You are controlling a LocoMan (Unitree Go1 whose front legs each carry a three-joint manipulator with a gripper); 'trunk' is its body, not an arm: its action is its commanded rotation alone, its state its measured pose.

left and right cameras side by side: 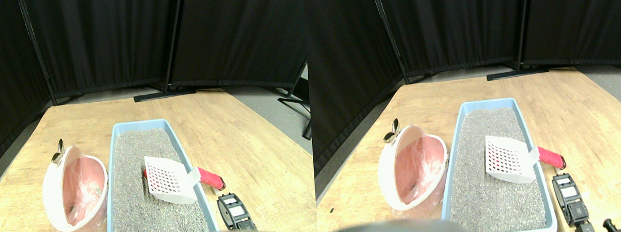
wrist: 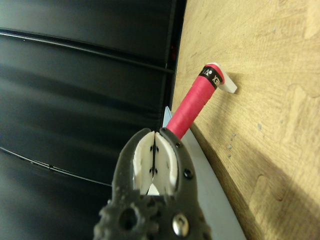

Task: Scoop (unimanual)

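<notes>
– While the scoop (left and right cameras side by side: 170, 180) is lying in the litter tray (left and right cameras side by side: 112, 179), where is its grip pointing?

– Its perforated white blade is resting on the grey litter (left and right cameras side by side: 147, 216) near the tray's right rim, and the pink handle (left and right cameras side by side: 211, 178) is sticking out across that rim, over the wooden floor (left and right cameras side by side: 249, 136). The long axis is running from the tray's middle outward to the right, slanting slightly toward the robot.

– And the right hand (left and right cameras side by side: 235, 211)?

– It is sitting on the floor just outside the tray's right rim, nearer the robot than the handle's capped end and apart from it. The wrist camera is seeing the handle run slantwise, so the hand is sitting at an angle to that axis, the grip lying directly ahead.

– Is it holding anything?

– No. The white pads (wrist: 145, 160) are pressing together with only a seam showing between them, and nothing is pinched.

– Your judgement on the coming move?

– The hand is needing to spread first, then advance away from the robot to the handle. Drifting sideways toward the rim is risking a knock against the tray. The pink-lined bin (left and right cameras side by side: 52, 188) beside the tray's left rim is looking like the dumping place.
</notes>
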